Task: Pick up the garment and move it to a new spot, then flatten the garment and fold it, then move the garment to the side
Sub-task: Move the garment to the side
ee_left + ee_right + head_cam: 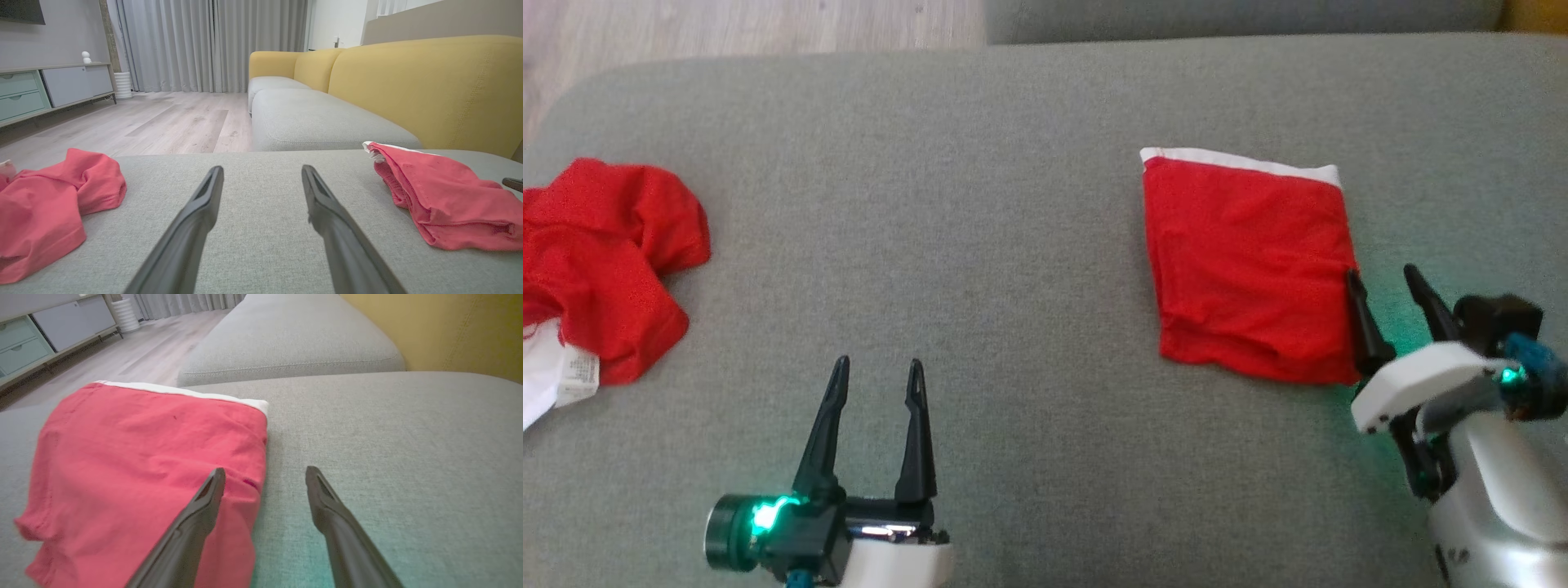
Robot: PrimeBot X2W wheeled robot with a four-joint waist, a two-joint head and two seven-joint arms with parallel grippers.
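Observation:
A red garment (1245, 269), folded into a neat rectangle with a white band along its far edge, lies flat on the grey cushion (980, 212) at the right. My right gripper (1380, 272) stands open at its right edge; in the right wrist view (265, 470) one finger is over the red cloth (139, 465) and the other over bare cushion. A second red garment (600, 261) lies crumpled at the far left. Open and holding nothing, my left gripper (879, 362) hovers over the cushion between the two; the left wrist view (261, 168) has the folded piece (445, 200) to its right.
White fabric with a label (560, 380) pokes out under the crumpled garment. A second grey seat cushion (322, 122) and yellow backrest (425, 85) lie beyond. Wooden floor (163, 118) and a low cabinet (49, 87) are past the cushion's far edge.

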